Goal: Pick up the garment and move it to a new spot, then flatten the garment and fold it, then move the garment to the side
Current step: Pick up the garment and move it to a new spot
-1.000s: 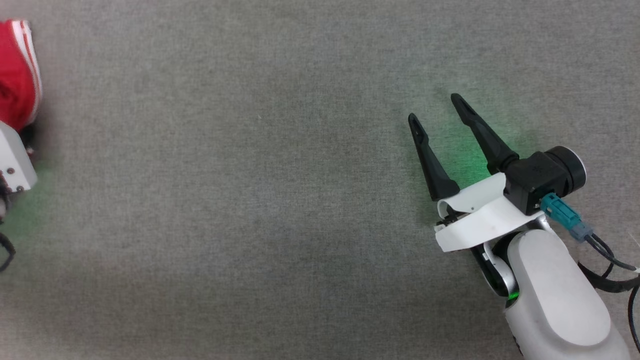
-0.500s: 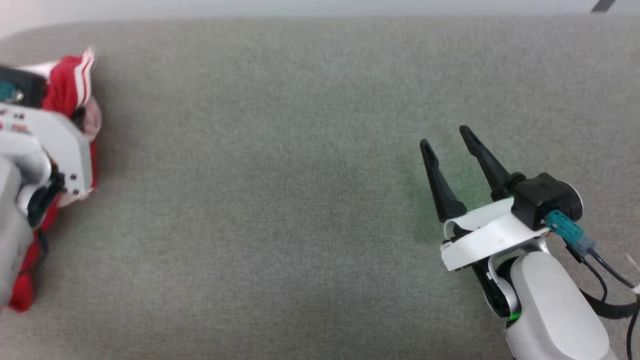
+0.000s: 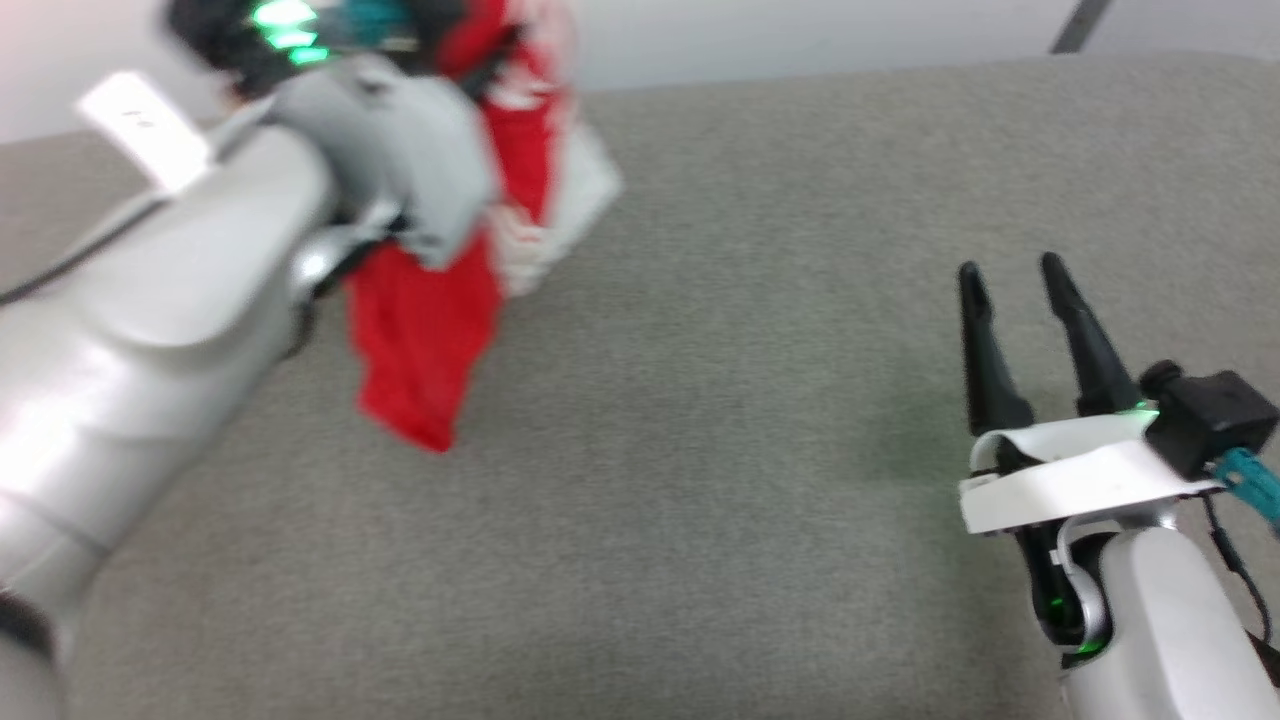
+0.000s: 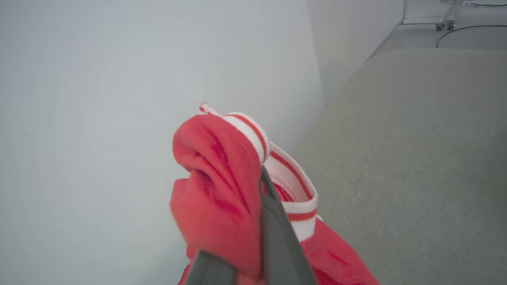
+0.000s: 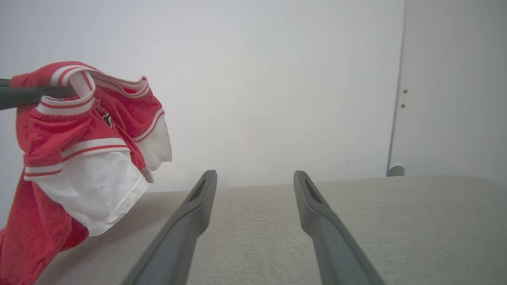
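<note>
The garment [image 3: 425, 345], a red jersey with white sleeves and striped trim, hangs bunched in the air above the grey padded surface [image 3: 720, 460]. In the left wrist view my left gripper [image 4: 262, 176] is shut on the garment [image 4: 216, 190], pinching its striped edge. The head view is blurred around that arm. The right wrist view shows the garment [image 5: 79, 134] dangling at the left from the other arm's dark finger [image 5: 27, 97], lettering mostly folded out of sight. My right gripper [image 3: 1010, 268] stands open above the surface at the right, with nothing between its fingers [image 5: 186, 233].
A pale wall [image 5: 257, 79] runs behind the padded surface's far edge. A door [image 5: 455, 87] with a small stopper [image 5: 396, 170] stands at the far right. The surface between the two arms is bare grey fabric.
The camera has tilted up, so the wall now shows. My left arm has lifted the garment off the surface and carried it in from the left edge. The right gripper stays open.
</note>
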Tool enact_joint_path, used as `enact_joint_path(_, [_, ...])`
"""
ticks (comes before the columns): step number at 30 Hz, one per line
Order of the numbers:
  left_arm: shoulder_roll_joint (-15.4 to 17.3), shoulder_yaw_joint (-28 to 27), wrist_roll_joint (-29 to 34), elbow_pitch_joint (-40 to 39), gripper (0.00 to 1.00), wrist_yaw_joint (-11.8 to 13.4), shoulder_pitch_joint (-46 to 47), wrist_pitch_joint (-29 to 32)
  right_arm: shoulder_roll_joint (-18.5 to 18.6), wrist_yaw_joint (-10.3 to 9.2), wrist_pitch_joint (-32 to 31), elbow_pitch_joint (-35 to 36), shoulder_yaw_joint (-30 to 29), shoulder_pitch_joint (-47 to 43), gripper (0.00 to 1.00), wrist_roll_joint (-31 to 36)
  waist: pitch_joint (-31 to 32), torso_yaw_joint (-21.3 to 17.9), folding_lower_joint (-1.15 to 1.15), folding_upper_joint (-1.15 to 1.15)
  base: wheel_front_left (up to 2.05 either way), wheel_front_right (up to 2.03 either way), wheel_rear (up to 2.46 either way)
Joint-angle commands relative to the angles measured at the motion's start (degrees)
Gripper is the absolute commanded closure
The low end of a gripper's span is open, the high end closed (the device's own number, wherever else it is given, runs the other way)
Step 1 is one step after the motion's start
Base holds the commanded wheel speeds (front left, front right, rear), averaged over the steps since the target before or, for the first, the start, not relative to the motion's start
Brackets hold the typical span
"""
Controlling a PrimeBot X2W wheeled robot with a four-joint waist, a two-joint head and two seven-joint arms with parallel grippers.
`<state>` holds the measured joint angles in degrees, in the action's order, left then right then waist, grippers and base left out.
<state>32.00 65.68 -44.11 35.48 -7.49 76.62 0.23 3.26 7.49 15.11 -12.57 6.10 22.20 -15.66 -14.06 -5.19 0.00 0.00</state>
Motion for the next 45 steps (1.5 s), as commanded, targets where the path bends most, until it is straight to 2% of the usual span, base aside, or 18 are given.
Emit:
enact_joint_path(1, [-1.8, 2.6, 0.3, -1.3, 1.00, 0.1, 1.9, -1.0, -0.2, 0.01, 0.0, 0.9, -1.2, -0.6, 0.00, -0.3, -2.0, -3.6, 0.00, 0.00, 0.00, 0.00, 0.00])
enact_joint_path(6, [-8.5, 7.5, 3.8, -6.0, 1.00, 0.1, 2.9, -3.5, -0.3, 0.01, 0.0, 3.5, -5.5, -0.9, 0.00, -1.5, -4.5, -6.7, 0.00, 0.00, 0.00, 0.00, 0.00])
enact_joint_path(9, [-9.6, 7.7, 9.7, -12.1, 1.00, 0.1, -3.5, 1.0, -0.4, 0.01, 0.0, 4.7, -6.9, -1.5, 0.00, -2.8, -5.2, -8.5, 0.00, 0.00, 0.00, 0.00, 0.00])
enact_joint_path(12, [-7.4, 7.4, 12.4, -19.0, 1.00, 0.1, -8.3, 7.4, -0.4, 0.01, 0.0, 5.5, -7.6, -1.7, 0.00, -3.8, -5.7, -10.1, 0.00, 0.00, 0.00, 0.00, 0.00])
enact_joint_path(17, [-0.2, 7.6, 9.5, -30.3, 1.00, 0.1, -13.9, 20.9, -0.4, 0.01, 0.0, 5.7, -7.6, -2.6, 0.00, -6.2, -6.5, -11.7, 0.00, 0.00, 0.00, 0.00, 0.00])
enact_joint_path(21, [3.7, 7.6, 8.4, -34.3, 1.00, 0.1, -14.4, 27.2, -0.4, 0.01, 0.0, 5.4, -5.9, -2.4, 0.00, -7.7, -7.8, -12.8, 0.00, 0.00, 0.00, 0.00, 0.00])
enact_joint_path(24, [4.9, 7.7, 8.0, -33.3, 1.00, 0.1, -13.9, 28.7, -0.4, 0.01, 0.0, 5.5, -4.7, -1.6, 0.00, -9.1, -9.3, -13.9, 0.00, 0.00, 0.00, 0.00, 0.00])
enact_joint_path(36, [5.7, 8.8, 4.4, -23.2, 0.99, 0.1, -16.4, 34.8, -0.4, 0.01, 0.1, 5.9, -3.0, 0.3, 0.00, -11.8, -13.8, -17.2, 0.00, 0.00, 0.00, 0.00, 0.00])
enact_joint_path(39, [6.0, 8.8, 3.7, -22.9, 0.59, 0.1, -16.5, 32.2, -0.4, 0.01, 0.1, 5.5, -3.5, 0.3, 0.00, -11.5, -13.1, -16.5, 0.00, 0.00, 0.00, 0.00, 0.00])
enact_joint_path(40, [5.9, 8.8, 3.2, -22.8, 0.39, 0.1, -16.2, 31.0, -0.4, 0.01, 0.1, 5.4, -3.4, 0.2, 0.00, -11.2, -12.6, -16.0, 0.00, 0.00, 0.00, 0.00, 0.00])
enact_joint_path(41, [5.8, 8.7, 2.6, -22.7, 0.08, 0.1, -15.8, 29.6, -0.4, 0.01, 0.1, 5.2, -3.4, 0.0, 0.00, -10.8, -12.0, -15.4, 0.00, 0.00, 0.00, 0.00, 0.00])
enact_joint_path(42, [5.7, 8.6, 1.2, -22.3, 0.00, 0.1, -15.2, 27.6, -0.4, 0.01, 0.1, 4.9, -3.5, -0.2, 0.00, -10.3, -11.3, -14.6, 0.00, 0.00, 0.00, 0.00, 0.00])
enact_joint_path(45, [5.4, 8.1, -2.2, -21.7, 0.00, 0.1, -13.2, 21.9, -0.3, 0.01, 0.1, 4.2, -4.0, -0.9, 0.00, -8.9, -9.0, -12.2, 0.00, 0.00, 0.00, 0.00, 0.00])
